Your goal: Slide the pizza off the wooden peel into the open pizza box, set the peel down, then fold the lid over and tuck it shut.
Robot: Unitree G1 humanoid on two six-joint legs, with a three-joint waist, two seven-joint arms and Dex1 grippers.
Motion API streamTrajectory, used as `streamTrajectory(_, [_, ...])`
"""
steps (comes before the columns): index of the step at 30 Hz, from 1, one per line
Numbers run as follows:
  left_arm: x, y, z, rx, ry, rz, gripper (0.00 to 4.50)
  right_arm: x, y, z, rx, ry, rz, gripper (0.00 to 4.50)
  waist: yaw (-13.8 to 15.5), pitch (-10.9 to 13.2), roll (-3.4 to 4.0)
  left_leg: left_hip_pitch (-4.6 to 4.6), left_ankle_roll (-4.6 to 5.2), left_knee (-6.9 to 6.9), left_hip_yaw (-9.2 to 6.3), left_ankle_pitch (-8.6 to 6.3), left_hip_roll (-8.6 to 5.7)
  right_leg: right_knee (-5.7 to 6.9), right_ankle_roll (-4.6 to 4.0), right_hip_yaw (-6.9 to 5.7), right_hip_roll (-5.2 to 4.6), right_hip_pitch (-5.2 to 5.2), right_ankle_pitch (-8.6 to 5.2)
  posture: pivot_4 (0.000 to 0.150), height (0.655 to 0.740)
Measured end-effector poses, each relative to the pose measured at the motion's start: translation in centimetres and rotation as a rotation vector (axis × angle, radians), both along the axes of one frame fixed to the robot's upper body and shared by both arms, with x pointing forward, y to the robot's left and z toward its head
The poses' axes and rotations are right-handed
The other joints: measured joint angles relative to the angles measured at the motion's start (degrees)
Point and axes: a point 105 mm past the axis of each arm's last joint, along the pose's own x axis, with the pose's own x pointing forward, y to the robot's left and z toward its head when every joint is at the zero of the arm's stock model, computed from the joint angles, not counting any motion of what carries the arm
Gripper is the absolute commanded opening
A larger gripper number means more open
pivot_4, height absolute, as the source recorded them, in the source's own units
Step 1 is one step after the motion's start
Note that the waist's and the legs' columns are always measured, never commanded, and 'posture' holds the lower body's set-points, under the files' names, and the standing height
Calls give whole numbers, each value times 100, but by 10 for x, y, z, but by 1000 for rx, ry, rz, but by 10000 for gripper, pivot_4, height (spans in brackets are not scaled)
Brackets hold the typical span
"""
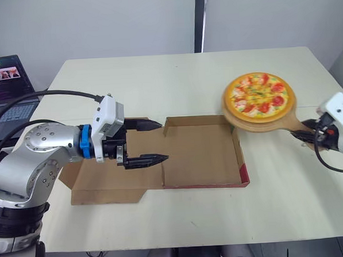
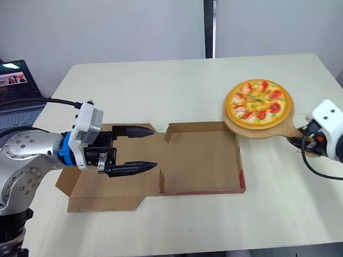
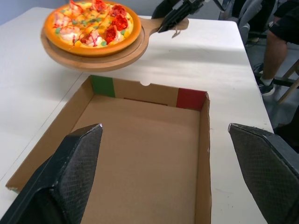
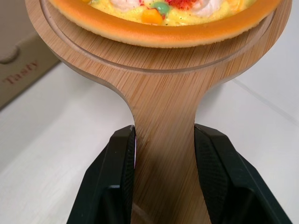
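While the pizza (image 1: 257, 95) sits on the peel (image 1: 262, 125) beside the box (image 1: 201, 155), with the right fingers (image 4: 117, 177) clamped on its handle, no step looks done yet. The left fingers (image 1: 147, 160) gape wide, seemingly over the hinge.

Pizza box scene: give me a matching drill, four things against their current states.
1. pizza
2. pizza box
3. left gripper
4. right gripper

A. shut on the wooden peel handle
B. open, over the lid fold
C. open and empty on the table
D. lying on the wooden peel

Pairs: 1-D, 2-C, 3-B, 4-A
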Motion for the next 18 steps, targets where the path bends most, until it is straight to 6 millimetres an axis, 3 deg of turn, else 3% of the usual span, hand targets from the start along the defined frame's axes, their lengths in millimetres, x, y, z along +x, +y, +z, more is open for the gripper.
streamTrajectory(8, [-1, 13, -4, 30, 2, 55, 45000, 2, 29, -9, -89, 43, 195, 15631, 18, 2, -2, -64, -1, 12, -9, 1, -2, 2, -5, -7, -2, -57, 4, 1500, 7400])
streamTrajectory(18, [-2, 19, -8, 43, 13, 78, 45000, 3, 39, -1, -227, 3, 324, 15631, 21, 3, 0, -78, -2, 18, -9, 1, -2, 3, -8, -9, -2, -69, 7, 1500, 7400])
